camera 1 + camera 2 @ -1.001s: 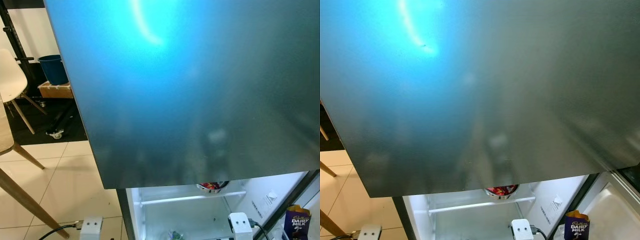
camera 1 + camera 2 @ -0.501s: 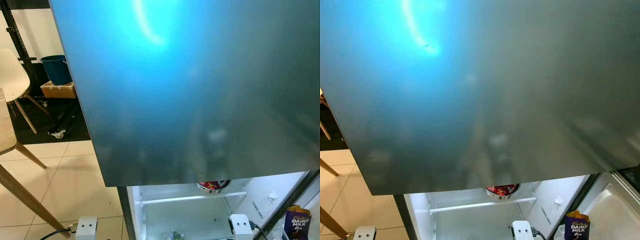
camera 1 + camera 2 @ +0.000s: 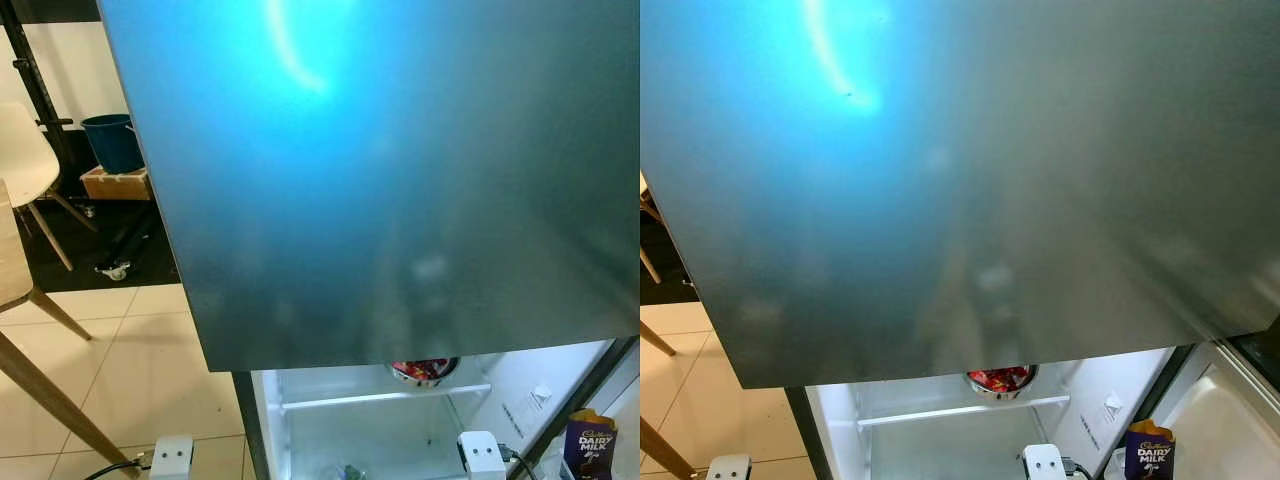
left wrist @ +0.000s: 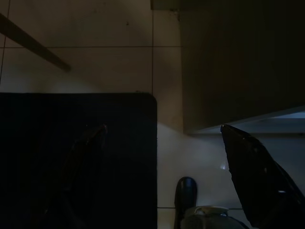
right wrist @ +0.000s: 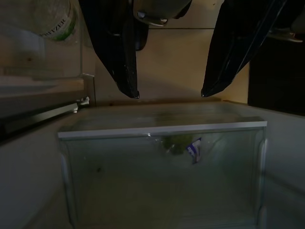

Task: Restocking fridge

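Fridge steel door glossy, blue glare; lower compartment lit; left gripper, right gripper jaws released.

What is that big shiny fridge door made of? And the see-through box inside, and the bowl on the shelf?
The fridge door looks like brushed steel: grey, smooth, with a blurry blue light glare. The see-through box, a crisper drawer, seems clear plastic, since you see a packet through its front. The bowl looks like shiny metal, though little of it is visible.
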`<state>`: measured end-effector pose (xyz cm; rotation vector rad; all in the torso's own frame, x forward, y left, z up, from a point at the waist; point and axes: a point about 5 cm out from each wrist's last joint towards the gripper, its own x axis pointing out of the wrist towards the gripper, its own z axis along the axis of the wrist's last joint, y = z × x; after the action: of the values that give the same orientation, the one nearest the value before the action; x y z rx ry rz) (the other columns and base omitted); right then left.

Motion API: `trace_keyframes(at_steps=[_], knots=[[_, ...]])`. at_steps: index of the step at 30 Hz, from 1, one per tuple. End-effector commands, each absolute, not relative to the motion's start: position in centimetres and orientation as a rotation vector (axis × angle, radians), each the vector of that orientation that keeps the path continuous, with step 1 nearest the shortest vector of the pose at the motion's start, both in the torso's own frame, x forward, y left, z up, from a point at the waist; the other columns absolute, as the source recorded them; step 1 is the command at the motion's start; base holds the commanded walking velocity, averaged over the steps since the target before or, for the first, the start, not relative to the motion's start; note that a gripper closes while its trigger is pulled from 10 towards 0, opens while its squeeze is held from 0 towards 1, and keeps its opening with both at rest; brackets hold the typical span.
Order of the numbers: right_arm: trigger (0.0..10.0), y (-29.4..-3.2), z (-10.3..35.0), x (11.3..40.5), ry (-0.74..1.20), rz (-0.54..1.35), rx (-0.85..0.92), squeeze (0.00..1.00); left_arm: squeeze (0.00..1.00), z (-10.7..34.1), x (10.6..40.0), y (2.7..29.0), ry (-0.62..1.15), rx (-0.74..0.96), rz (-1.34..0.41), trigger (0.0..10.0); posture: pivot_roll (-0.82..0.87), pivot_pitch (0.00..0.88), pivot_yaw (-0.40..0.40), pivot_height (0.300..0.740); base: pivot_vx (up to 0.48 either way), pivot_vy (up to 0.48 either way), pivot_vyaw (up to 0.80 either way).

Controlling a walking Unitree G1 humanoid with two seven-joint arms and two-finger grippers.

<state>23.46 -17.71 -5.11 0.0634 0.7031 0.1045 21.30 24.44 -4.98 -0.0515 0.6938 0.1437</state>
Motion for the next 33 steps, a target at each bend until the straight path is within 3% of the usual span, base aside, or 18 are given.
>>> trace_keyframes(at_steps=[1,9,33], knots=[[10.0,-17.7,-5.7,22.7,0.739,0.089,0.060,0.00,0.00,-5.2,20.9,24.7,0.707,-0.051,0.154,10.0,0.00,0.010,-0.008,0.740,0.000,0.000,0.00],[10.0,-17.7,-5.6,22.8,0.718,0.036,0.053,0.00,0.00,-5.2,20.7,25.2,0.736,-0.030,0.159,10.0,0.00,0.000,0.016,0.740,0.000,0.000,0.00],[10.0,-17.2,-4.9,23.8,0.681,0.100,-0.006,0.00,0.00,-4.7,21.3,25.2,0.691,-0.041,0.178,10.0,0.01,0.000,-0.022,0.740,0.000,0.000,0.00]])
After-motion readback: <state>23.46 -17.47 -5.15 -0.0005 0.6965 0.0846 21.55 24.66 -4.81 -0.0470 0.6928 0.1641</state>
